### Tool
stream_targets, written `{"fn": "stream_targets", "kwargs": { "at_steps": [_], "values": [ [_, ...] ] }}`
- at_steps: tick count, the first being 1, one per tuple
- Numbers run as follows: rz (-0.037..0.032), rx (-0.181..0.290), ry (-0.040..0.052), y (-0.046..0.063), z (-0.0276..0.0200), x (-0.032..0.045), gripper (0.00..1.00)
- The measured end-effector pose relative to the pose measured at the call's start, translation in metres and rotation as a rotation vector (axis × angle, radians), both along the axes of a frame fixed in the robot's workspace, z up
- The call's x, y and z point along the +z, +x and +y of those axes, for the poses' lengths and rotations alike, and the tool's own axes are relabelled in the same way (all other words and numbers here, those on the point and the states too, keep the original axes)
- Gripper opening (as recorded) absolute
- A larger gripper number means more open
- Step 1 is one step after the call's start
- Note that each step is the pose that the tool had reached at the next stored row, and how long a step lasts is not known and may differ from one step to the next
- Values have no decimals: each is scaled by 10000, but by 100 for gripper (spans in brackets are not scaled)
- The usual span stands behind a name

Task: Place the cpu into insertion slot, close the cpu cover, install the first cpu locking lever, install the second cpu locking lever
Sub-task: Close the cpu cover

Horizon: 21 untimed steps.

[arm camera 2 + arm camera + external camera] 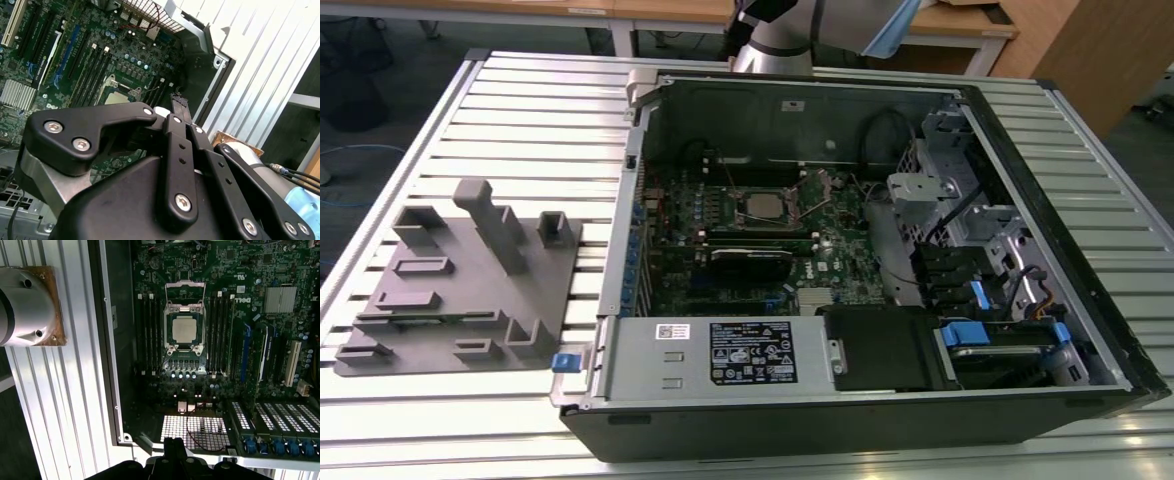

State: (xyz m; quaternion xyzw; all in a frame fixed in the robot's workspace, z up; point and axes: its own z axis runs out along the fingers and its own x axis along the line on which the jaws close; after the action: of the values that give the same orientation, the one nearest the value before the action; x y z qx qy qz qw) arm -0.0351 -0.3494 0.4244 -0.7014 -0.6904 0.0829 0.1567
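One cpu lay seated in the slot, on the far side of the board, cover raised open; the gripper, fingers pressed together and empty, hung well apart, near the case wall.

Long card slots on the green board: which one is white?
The long white plastic slot lying farthest from the square silver chip; the slots between them are blue or black.
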Motion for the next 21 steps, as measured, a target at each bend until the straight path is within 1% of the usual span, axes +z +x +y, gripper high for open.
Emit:
{"fn": "stream_targets", "kwargs": {
  "at_steps": [1, 2, 4, 8, 21],
  "values": [
    [-9, 1, -1, 0, 0, -4, 11],
    [-35, 2, 0, 0, 0, -10, 11],
    [-114, 5, -1, 0, 0, -28, 11],
    [-250, 8, -2, 0, 0, -59, 11],
    [-257, 9, -2, 0, 0, -64, 11]
  ]
}}
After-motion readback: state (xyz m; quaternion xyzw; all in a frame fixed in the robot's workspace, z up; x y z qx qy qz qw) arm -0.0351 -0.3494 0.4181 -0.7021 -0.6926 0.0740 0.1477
